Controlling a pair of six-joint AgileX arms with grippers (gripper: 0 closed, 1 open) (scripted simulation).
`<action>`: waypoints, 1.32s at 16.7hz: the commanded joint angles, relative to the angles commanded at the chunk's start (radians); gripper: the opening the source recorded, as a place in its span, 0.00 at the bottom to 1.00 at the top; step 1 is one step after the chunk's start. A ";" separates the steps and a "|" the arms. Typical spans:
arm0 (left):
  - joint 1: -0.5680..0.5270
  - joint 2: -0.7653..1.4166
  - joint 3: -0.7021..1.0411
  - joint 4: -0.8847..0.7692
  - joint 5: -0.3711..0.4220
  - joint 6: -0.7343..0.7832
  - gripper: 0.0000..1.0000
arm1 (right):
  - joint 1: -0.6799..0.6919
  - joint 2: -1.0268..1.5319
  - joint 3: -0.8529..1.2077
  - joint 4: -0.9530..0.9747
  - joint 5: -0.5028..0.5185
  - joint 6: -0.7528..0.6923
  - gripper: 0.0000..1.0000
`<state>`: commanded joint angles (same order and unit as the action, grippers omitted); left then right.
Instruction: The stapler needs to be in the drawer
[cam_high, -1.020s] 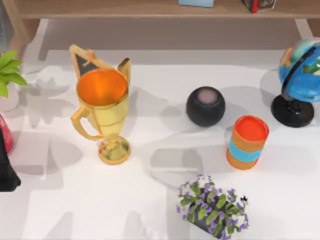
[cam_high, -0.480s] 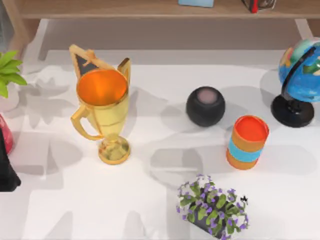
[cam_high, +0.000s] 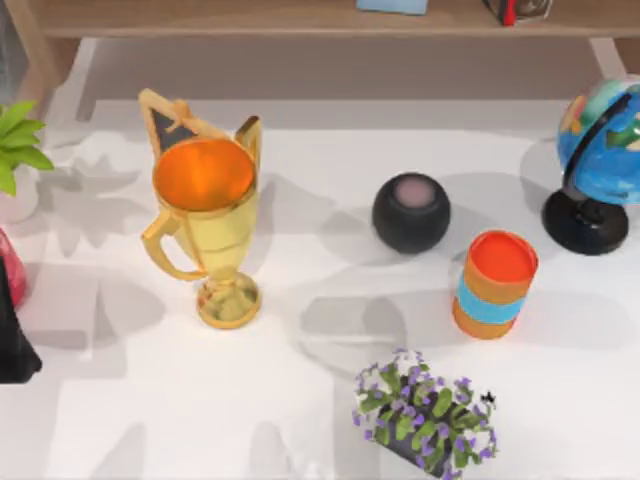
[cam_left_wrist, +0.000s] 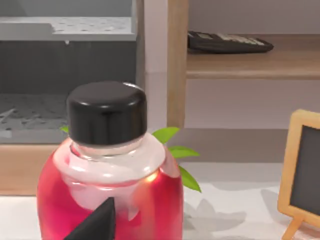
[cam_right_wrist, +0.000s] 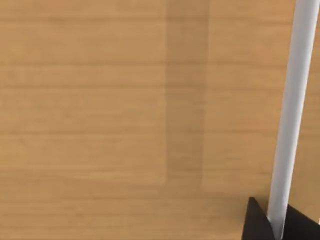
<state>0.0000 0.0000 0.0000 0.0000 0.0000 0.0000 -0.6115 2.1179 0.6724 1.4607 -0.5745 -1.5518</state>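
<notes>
Two tools, openness unclear: left tool (cam_left_wrist: 95, 225) beside red bottle (cam_left_wrist: 152, 200) (black cap (cam_left_wrist: 106, 112)), right tool (cam_right_wrist: 277, 225) at white bar (cam_right_wrist: 296, 100).

Bright, even light falls on the white table (cam_high: 300, 420); soft grey shadows spread around the gold trophy (cam_high: 205, 225), with no glare.

We see a red bottle (cam_left_wrist: 107, 200) with black cap, green leaves (cam_left_wrist: 177, 160) just behind it, small chalkboard (cam_left_wrist: 304, 175) beside, remote control on the shelf beyond it
</notes>
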 joint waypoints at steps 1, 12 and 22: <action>0.000 0.000 0.000 0.000 0.000 0.000 1.00 | 0.015 0.008 0.028 -0.018 0.015 0.000 0.00; 0.000 0.000 0.000 0.000 0.000 0.000 1.00 | 0.068 0.075 0.170 -0.107 0.076 0.001 0.00; 0.000 0.000 0.000 0.000 0.000 0.000 1.00 | 0.116 0.139 0.317 -0.200 0.125 0.001 0.00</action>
<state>0.0000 0.0000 0.0000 0.0000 0.0000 0.0000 -0.4954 2.2572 0.9894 1.2605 -0.4497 -1.5510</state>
